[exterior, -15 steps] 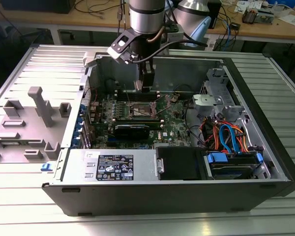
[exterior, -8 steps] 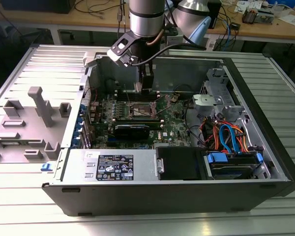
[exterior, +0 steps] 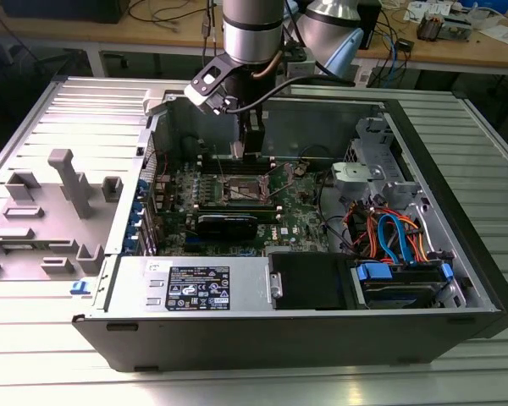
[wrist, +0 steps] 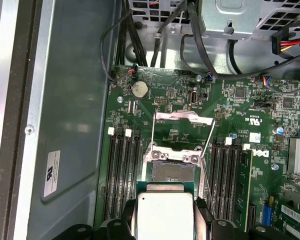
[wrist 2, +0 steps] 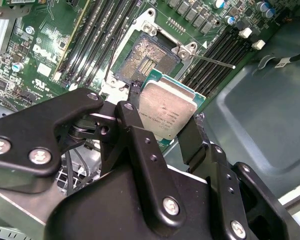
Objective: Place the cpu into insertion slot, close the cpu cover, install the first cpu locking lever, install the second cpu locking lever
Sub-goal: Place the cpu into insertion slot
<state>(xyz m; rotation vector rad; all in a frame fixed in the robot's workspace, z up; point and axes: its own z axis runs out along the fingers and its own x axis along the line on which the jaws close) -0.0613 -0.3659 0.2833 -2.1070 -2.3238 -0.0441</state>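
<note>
1. Exterior view: an open computer case [exterior: 237, 338] lies on a ribbed metal table [exterior: 237, 381]. The arm [exterior: 252, 30] reaches down into it from above. The gripper [exterior: 250, 139] hangs over the green motherboard [exterior: 300, 216], above the insertion slot [exterior: 244, 190]. This view alone shows blue and orange cables [exterior: 389, 237] at the exterior view's right and a grey plastic fixture [exterior: 68, 182] outside the case at its left.
2. Second wrist view: the gripper [wrist 2: 166, 104] is seen from close behind. Its two black fingers [wrist 2: 135, 107] are drawn in narrowly and clamp opposite edges of the cpu [wrist 2: 167, 112]. The chip's dull silver top faces the camera. The insertion slot [wrist 2: 145, 57] lies just beyond the chip, with its dark centre uncovered. A thin locking lever [wrist 2: 212, 61] sticks out beside it.
3. First wrist view: this view looks straight down on the board. The cpu [wrist: 164, 215] is held just beside the insertion slot [wrist: 172, 172] and is not seated in it. The cpu cover [wrist: 182, 117] is swung open on the far side of the slot. Long black memory slots [wrist: 122, 175] flank the slot on both sides. A round coin battery [wrist: 139, 89] sits farther along the board.
</note>
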